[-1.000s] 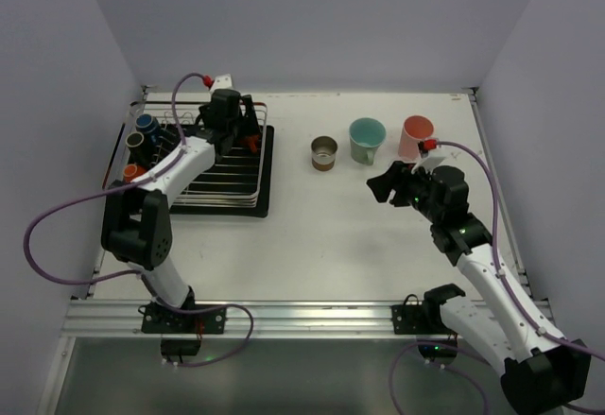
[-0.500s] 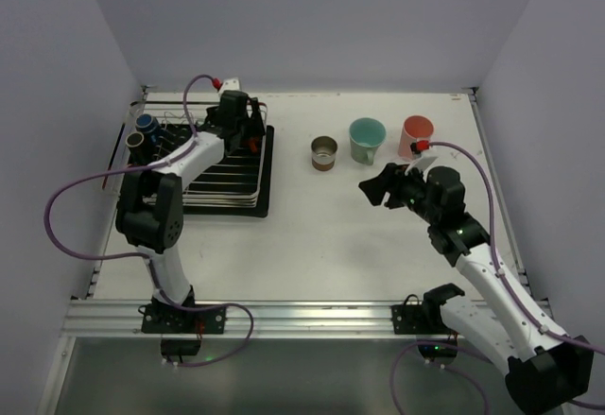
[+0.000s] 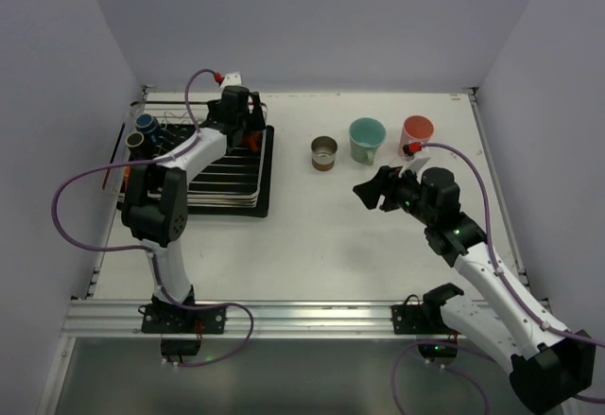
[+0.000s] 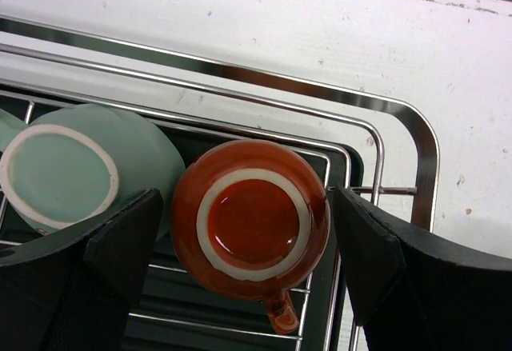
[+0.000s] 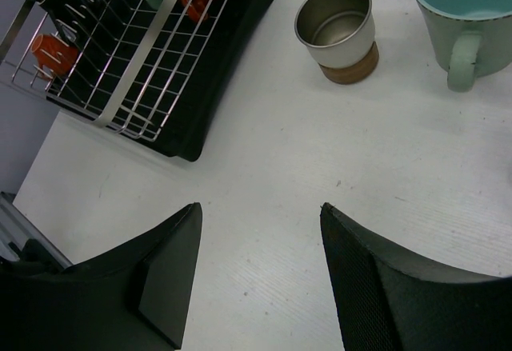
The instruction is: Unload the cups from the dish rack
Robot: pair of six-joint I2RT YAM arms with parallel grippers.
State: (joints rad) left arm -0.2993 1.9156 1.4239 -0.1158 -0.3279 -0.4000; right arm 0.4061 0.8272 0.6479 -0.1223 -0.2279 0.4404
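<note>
target: orange mug point(image 4: 250, 219), upside down in far right corner of dish rack point(image 4: 400, 127), just beside teal mug point(image 4: 72, 171). left gripper point(image 4: 244, 243) jaws apart, straddling it; i'd lower squarely, keeping fingers off the teal one. right gripper point(image 5: 256, 279) apart, empty.

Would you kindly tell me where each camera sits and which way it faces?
Top external: above and behind the bases, looking down at the table; left arm and right arm show.
Left wrist: over the dish rack, facing straight down at an upturned orange mug; left pincer flanks it.
Right wrist: above the table, facing the rack and metal cup; right pincer shows.
Shared by top and right wrist: the metal cup.
</note>
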